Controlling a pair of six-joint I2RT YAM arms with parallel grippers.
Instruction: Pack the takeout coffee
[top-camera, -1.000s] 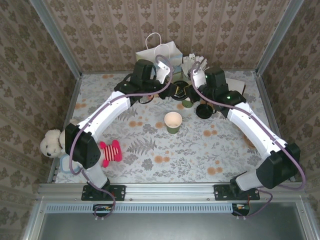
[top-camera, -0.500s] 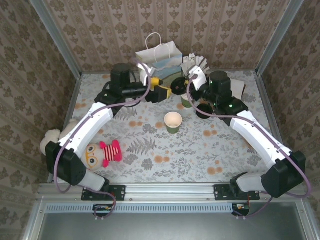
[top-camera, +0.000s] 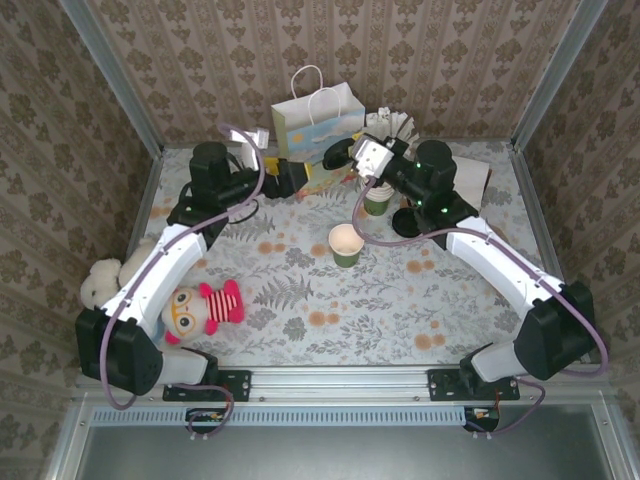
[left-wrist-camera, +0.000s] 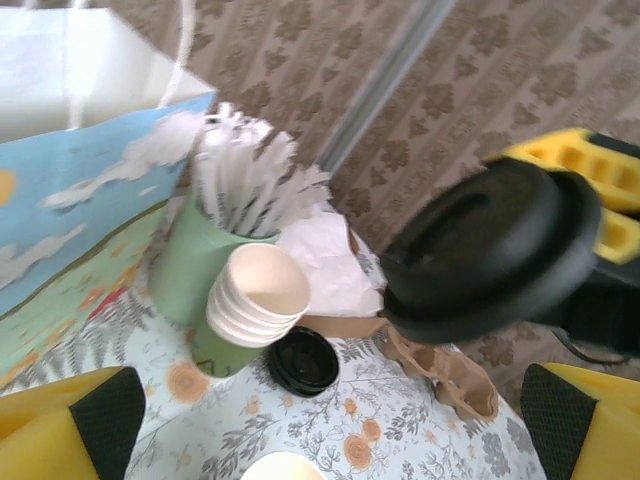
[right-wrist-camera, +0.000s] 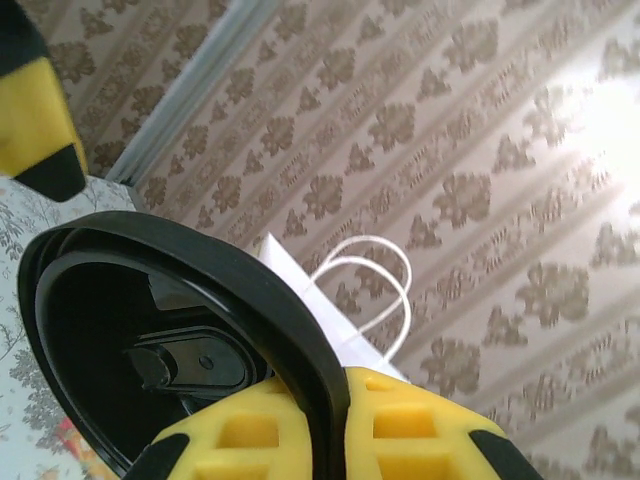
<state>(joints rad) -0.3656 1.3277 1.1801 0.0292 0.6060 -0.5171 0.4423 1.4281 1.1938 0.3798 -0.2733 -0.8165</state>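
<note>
Two black lids (left-wrist-camera: 490, 250), two plush toys (top-camera: 205, 305), one gift bag (top-camera: 315, 120), one lone cup (top-camera: 346, 243), one cup stack (left-wrist-camera: 255, 300).

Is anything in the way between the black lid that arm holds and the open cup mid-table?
Nothing visible does. The lid hangs behind the open cup, with only bare table between them; the cup stack stands off to one side.

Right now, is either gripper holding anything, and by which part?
The right gripper holds a black lid, pinched at its rim. The left gripper is open and holds nothing.
</note>
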